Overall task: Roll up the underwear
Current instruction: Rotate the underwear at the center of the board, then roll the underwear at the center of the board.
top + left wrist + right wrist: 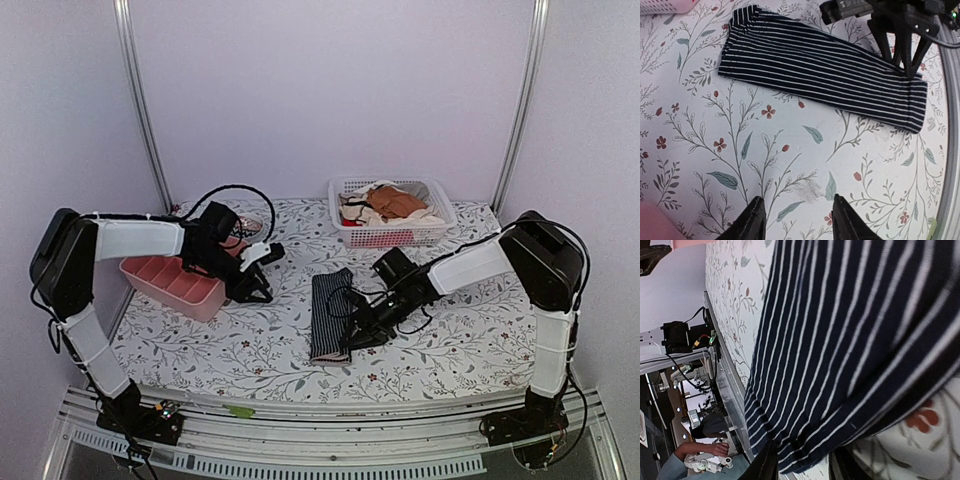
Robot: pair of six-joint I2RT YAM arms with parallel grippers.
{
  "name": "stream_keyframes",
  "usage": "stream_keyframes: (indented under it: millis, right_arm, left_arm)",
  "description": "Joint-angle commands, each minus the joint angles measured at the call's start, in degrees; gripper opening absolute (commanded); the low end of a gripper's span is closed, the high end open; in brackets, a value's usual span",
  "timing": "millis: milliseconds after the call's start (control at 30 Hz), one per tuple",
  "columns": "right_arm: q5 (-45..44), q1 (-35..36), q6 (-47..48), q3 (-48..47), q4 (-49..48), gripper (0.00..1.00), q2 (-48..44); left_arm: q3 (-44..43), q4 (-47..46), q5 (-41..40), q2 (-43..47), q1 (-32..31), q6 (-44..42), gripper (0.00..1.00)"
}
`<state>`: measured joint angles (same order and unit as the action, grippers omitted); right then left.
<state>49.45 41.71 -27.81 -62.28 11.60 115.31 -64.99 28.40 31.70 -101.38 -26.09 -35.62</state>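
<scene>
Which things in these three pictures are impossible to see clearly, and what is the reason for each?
- Right wrist view: whether the right gripper has pinched the underwear; its fingertips are cut off by the bottom edge.
- Top view: the same grip, hidden under that gripper's body.
- Top view: part of the pink tray, covered by the left arm.
- Top view: how many garments lie in the white basket; too small.

— Bright enough?
— Yes. The light is soft and even, from above; the walls (pixel 330 90) take a faint violet tint, and shadows on the table (pixel 250 350) are weak.
— Sharp?
— The left wrist view is crisp. The right wrist view sits very close, and the underwear (pixel 850 340) stripes go soft toward the right edge.
</scene>
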Motion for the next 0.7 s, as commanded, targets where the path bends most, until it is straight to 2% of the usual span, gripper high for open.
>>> stream_keyframes:
  millis: [0,67,200,367,467,567,667]
  right_arm:
    - [2.1,3.8,-2.6,-0.9,-3.2,0.37,2.9]
    - [1.7,4.1,-3.1,1.3,-3.2,0.39,1.2]
    - [-3.9,3.7,-3.1,8.9,-3.1,0.46,-9.0]
    - [-9.2,3.7,-4.3,10.9,-4.7,0.46,-17.6]
    - [-8.5,3.7,-6.7,7.4,-7.4,0.44,-15.4]
    - [-8.2,4.4,-7.7,2.6,-8.8,0.41,-11.0]
    - [-6.5,5.1,-7.6,-4.7,-8.8,0.38,-5.3]
  left_arm:
    - [5.2,-1.6,4.8,4.1,-0.1,-1.6,0.45]
    - [7.4,-2.4,5.8,6.1,-0.4,-2.1,0.45]
    - [13.2,-5.3,7.9,11.4,-2.1,-4.8,0.47]
    - [21.4,-15.8,7.1,18.7,-6.9,-6.2,0.51]
    - [25.2,-20.9,6.9,20.5,-9.8,-7.7,0.52]
    - [26.0,-21.1,2.8,19.6,-13.8,-10.7,0.49]
    - [26.4,-20.8,3.1,20.0,-14.6,-13.9,0.47]
